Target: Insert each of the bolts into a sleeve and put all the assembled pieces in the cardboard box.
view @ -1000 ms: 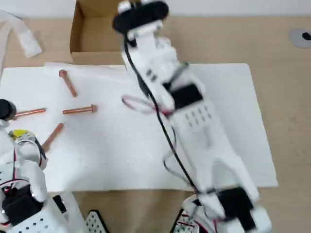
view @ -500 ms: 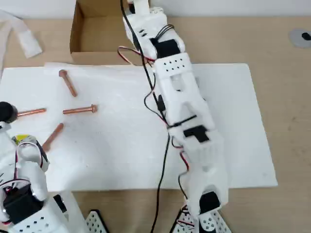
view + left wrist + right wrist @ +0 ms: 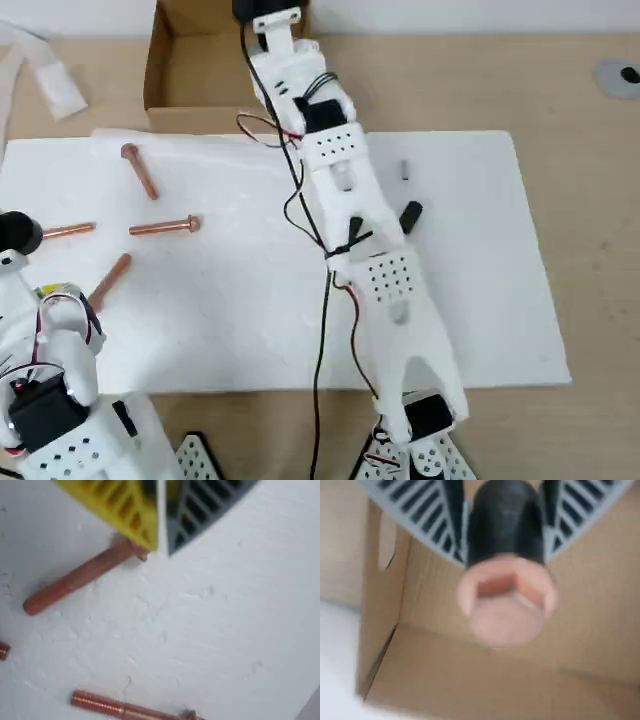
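My right gripper (image 3: 505, 555) is shut on a black sleeve (image 3: 506, 520) with a copper bolt head (image 3: 505, 605) poking out of it. It hangs over the open cardboard box (image 3: 445, 680). In the high view that arm stretches up the table to the box (image 3: 165, 70), its gripper (image 3: 268, 18) at the box's right side. Several bare copper bolts (image 3: 163, 227) lie on the left of the white foam sheet (image 3: 220, 300). My left gripper (image 3: 159, 542) is shut, its tips just beside the head of one bolt (image 3: 80, 577). One black sleeve lies right of the arm.
A second bolt (image 3: 125, 711) lies farther off in the left wrist view. White tape or packing scrap (image 3: 55, 85) sits at the table's far left corner. A grey disc (image 3: 620, 75) sits at the right edge. The right half of the foam sheet holds little.
The right arm has shifted a little to the left at the cardboard box with the sleeved bolt, uncovering the black sleeve on the foam. The left arm has barely shifted.
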`<act>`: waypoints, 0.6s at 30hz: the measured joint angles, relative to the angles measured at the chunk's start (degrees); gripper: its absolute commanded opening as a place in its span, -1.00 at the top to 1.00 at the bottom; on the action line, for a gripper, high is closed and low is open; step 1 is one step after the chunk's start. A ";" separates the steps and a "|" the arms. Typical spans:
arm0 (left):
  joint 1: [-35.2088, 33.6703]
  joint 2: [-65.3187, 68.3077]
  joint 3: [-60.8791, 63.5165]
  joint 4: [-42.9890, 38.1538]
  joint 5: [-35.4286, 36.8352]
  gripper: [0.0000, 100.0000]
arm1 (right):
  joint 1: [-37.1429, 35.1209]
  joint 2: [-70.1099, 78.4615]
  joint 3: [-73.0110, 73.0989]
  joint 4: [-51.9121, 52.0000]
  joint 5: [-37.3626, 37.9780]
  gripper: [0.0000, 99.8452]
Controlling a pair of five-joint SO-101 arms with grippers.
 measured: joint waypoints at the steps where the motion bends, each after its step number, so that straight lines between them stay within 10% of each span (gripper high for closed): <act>1: 0.00 0.00 0.00 0.00 0.00 0.99 | 0.00 1.05 -0.35 0.00 0.00 0.98; 13: 0.00 -2.02 0.18 0.00 0.00 0.99 | 0.00 10.29 -4.75 0.00 9.14 0.97; 18: 0.00 -6.59 0.18 0.00 0.00 0.90 | 0.09 10.55 -5.89 2.37 12.13 0.65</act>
